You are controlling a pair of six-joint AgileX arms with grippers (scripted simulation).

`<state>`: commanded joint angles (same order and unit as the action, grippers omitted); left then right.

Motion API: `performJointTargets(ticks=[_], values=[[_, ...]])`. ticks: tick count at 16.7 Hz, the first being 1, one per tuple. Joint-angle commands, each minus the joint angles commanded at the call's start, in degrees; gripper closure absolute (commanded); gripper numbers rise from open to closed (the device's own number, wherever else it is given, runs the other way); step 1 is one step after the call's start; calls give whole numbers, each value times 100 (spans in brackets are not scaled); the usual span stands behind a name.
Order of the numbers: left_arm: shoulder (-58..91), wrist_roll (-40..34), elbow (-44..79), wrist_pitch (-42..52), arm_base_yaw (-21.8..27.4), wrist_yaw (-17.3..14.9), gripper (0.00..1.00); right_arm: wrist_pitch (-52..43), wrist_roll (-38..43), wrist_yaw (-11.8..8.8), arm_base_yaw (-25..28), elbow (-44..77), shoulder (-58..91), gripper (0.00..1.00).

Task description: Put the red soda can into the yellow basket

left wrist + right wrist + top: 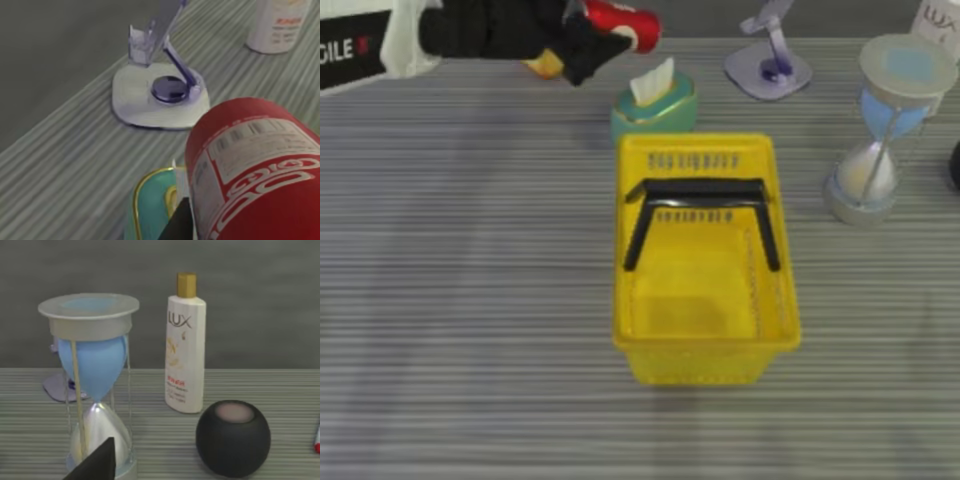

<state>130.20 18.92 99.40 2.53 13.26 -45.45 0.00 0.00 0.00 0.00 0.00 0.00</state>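
The red soda can [623, 24] sits gripped in the left claw [590, 40], held above the far edge of the table [470, 300], just beyond the teal tissue box [655, 105]. The yellow basket [700, 340] stands nearer, mid-table. The right arm's claw state I cannot tell.

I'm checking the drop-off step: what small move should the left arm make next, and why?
Probably carry the red soda can toward the near side, over the yellow basket. The left gripper holds it beyond the tissue box, not yet above the basket.
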Motion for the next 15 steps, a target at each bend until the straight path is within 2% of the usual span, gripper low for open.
performJointTargets(ticks=[4, 8, 11, 15], values=[[-608, -785, -1153, -2234, 266, -1333, 100, 0, 0, 0, 0, 0, 0, 0], [-1075, -1387, -2046, -3720, 463, -2322, 100, 0, 0, 0, 0, 0, 0, 0], [-1246, -1614, -2384, -4201, 535, -2688, 100, 0, 0, 0, 0, 0, 0, 0], [-1261, -1634, -2412, -4240, 541, -2719, 100, 0, 0, 0, 0, 0, 0, 0]])
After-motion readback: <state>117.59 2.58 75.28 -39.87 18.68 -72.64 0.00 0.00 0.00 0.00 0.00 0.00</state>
